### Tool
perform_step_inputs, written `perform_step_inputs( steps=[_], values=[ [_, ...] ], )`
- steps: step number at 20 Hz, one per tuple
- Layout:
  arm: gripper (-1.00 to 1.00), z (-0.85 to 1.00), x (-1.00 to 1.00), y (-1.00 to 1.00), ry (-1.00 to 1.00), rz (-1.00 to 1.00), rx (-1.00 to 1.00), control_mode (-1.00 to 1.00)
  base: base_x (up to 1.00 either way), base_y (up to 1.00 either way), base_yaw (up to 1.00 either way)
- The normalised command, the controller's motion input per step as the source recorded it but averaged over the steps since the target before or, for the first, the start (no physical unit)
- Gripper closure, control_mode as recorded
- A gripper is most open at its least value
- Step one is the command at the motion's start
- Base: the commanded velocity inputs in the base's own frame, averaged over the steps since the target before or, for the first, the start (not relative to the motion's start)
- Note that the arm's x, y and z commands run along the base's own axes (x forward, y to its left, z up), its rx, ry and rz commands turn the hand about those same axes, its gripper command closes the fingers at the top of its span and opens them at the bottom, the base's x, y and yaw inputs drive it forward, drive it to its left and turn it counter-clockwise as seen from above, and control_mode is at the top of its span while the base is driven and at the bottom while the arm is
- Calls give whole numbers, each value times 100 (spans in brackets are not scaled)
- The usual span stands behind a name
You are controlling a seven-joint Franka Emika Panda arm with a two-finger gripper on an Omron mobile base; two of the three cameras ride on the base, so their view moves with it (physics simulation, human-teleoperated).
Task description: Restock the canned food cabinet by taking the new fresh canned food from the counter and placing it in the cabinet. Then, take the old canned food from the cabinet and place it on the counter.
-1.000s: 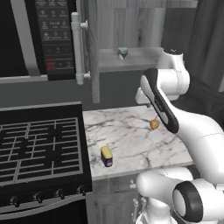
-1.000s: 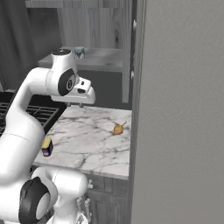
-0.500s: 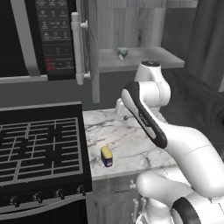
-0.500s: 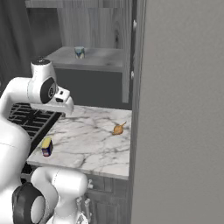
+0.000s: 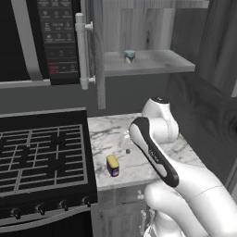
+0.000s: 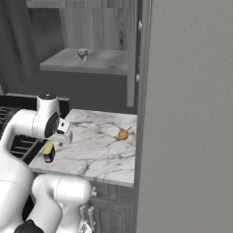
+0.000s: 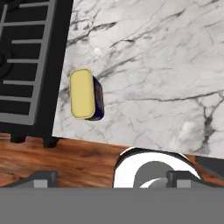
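Center the gripper (image 6: 63, 135), whose fingers are open, directly over the new fresh canned food (image 7: 85, 94) standing near the counter (image 5: 139, 162) front-left edge before descending.

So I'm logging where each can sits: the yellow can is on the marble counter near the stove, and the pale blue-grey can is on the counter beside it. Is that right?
Not quite. The yellow can does sit on the marble counter near the stove, but the pale blue-grey can stands up on the cabinet shelf, not on the counter. The left base view shows it.
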Motion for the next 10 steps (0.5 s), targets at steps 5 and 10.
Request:
perform_step_inputs(
  steps=[5, 10],
  values=[
    [-100, -65, 7, 46, 0, 7, 0, -100, 0, 0, 0],
    [-100, -32, 47, 27, 5, 1, -9, -100, 0, 0, 0]
  ],
)
